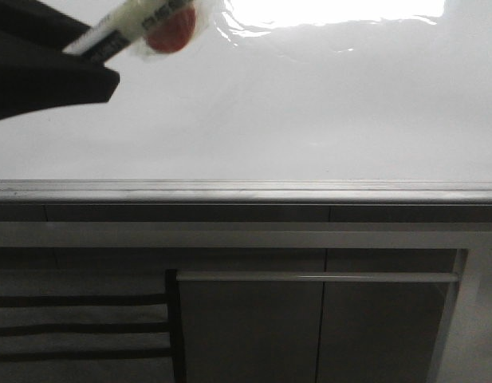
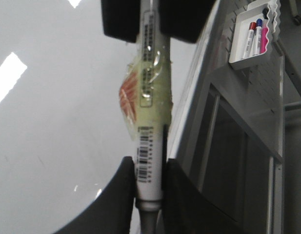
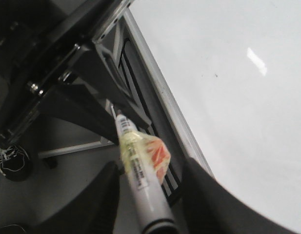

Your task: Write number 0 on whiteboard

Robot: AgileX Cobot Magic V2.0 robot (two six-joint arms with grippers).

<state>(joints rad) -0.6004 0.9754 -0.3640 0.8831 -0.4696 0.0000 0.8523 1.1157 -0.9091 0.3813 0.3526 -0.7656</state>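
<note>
Whiteboard [image 1: 309, 120] fills space ahead of left gripper [image 2: 149, 183], glare on top, no drawn loop visible. Left gripper clenched on marker pen [image 2: 150, 146], orange-red tag [image 2: 127, 97] taped alongside. Right gripper [image 3: 150, 195] spread, pen between fingers.

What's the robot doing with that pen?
The left gripper is clamped on one end of a marker, holding it in the air over the whiteboard's edge. The right gripper has its fingers on either side of the other end; it is hard to tell whether it is squeezing. No 0 shows on the whiteboard yet, so the writing hasn't begun.
</note>
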